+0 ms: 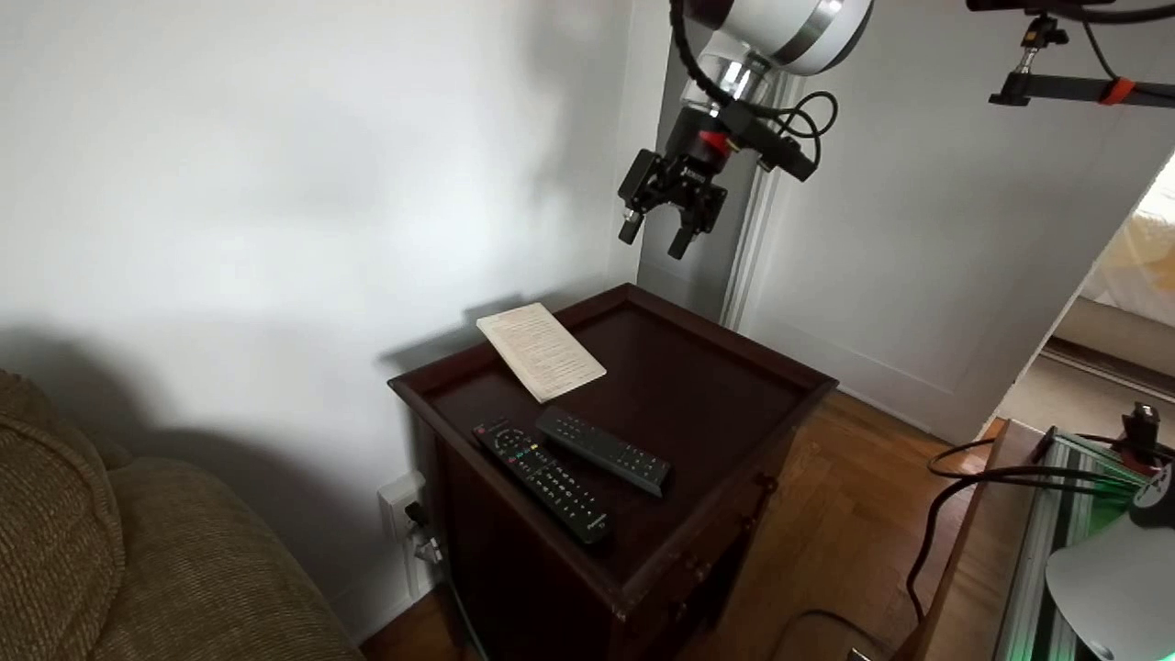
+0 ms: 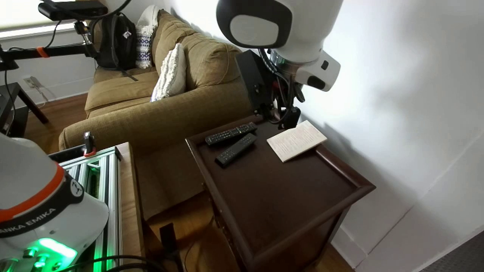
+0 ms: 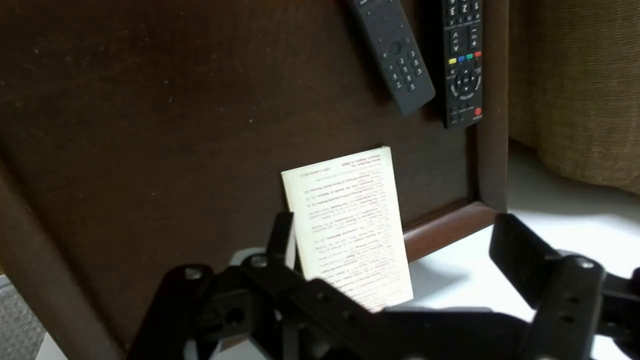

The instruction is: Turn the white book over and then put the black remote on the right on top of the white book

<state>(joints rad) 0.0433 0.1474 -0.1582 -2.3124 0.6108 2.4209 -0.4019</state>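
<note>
The white book (image 1: 543,352) lies on the dark wooden table with a printed page of small text facing up. One end rests over the raised rim by the wall, so it tilts slightly; it also shows in an exterior view (image 2: 297,141) and the wrist view (image 3: 350,220). The plainer black remote (image 1: 603,450) lies flat near the book; it also shows in an exterior view (image 2: 236,150) and the wrist view (image 3: 395,55). My gripper (image 1: 654,242) is open and empty, well above the table's back part. In the wrist view its fingers (image 3: 395,235) are wide apart.
A longer remote with coloured buttons (image 1: 542,477) lies beside the black remote, near the table's edge (image 2: 223,132). The wall (image 1: 321,184) stands close behind the book. A brown sofa (image 2: 170,109) stands beside the table.
</note>
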